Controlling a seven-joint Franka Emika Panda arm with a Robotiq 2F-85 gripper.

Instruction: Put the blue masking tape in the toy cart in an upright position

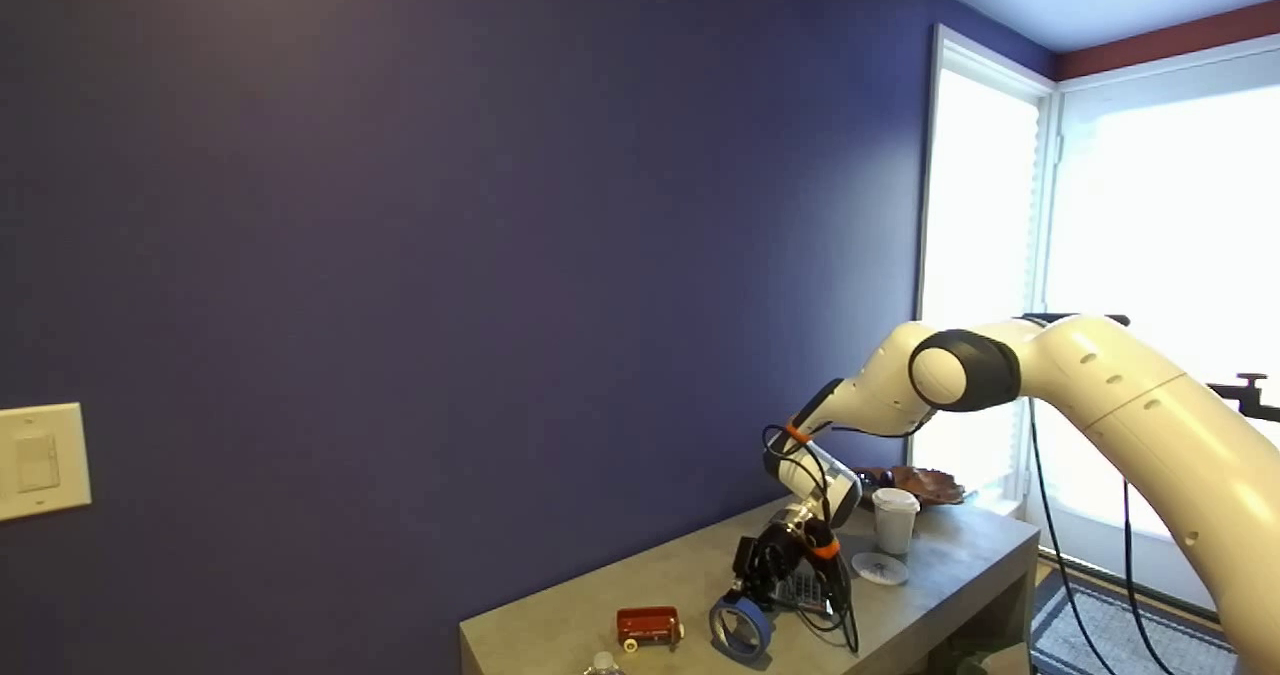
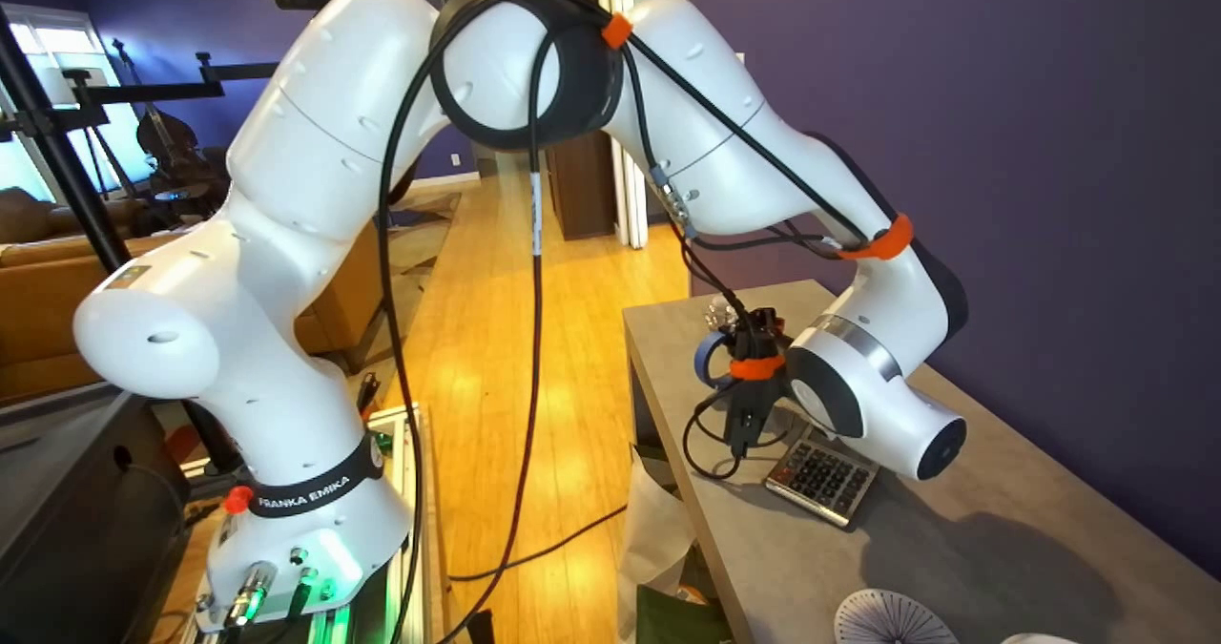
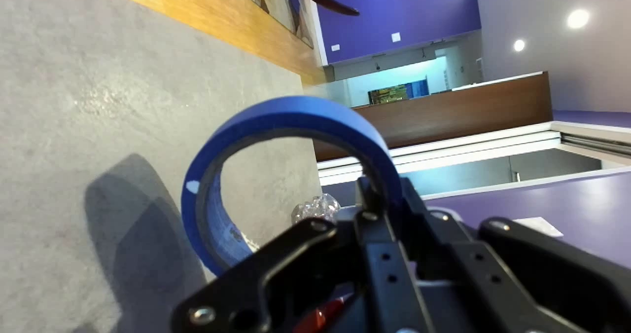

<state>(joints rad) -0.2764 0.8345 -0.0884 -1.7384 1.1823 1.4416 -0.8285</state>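
1 arm (image 2: 506,72), 1 gripper (image 3: 387,200), 1 tape (image 3: 296,117), 1 cart (image 1: 648,623), 1 calculator (image 2: 822,477), 1 cup (image 1: 895,523) and 2 ceiling lights (image 3: 578,18) are showing.

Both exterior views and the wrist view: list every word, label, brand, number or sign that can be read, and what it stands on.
"FRANKA EMIKA": black band around the robot's base.
Calculator keys: too small to read.
White cable label: too small to read.
Toy cart side: any lettering too small to read.
Wrist view: none readable.
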